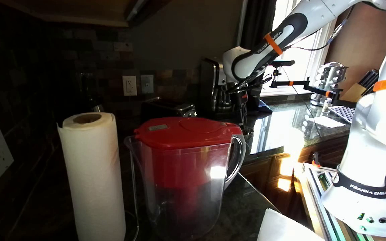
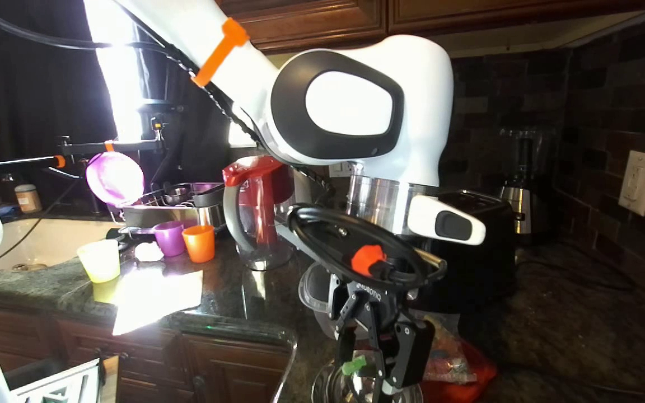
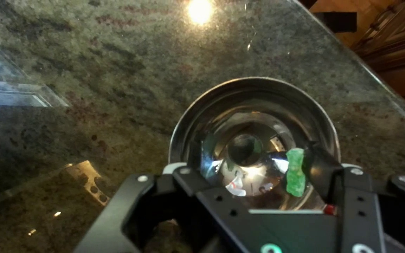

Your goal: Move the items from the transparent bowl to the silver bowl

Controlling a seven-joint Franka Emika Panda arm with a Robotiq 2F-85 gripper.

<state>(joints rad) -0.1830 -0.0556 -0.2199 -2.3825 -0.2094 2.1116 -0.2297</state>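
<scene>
The silver bowl [image 3: 255, 93] stands on the dark stone counter below my gripper [image 3: 253, 144]. It also shows under the gripper in both exterior views [image 1: 248, 135] [image 2: 327, 387]. My gripper [image 2: 364, 372] has its fingers wide apart over the bowl. A green gummy candy [image 3: 296, 172] lies against the inner side of the right-hand finger in the wrist view, with a wide gap to the other finger. The candy [image 2: 354, 365] shows over the bowl in an exterior view. A clear round container [image 2: 314, 288] is partly hidden behind the gripper; I cannot tell if it is the transparent bowl.
A red bag [image 2: 471, 380] and a clear candy packet [image 2: 448, 358] lie beside the bowl. A black toaster [image 2: 473, 268], a red-lidded pitcher [image 1: 183, 167] and a paper towel roll [image 1: 92, 180] stand on the counter. The counter edge [image 3: 371, 72] runs near the bowl.
</scene>
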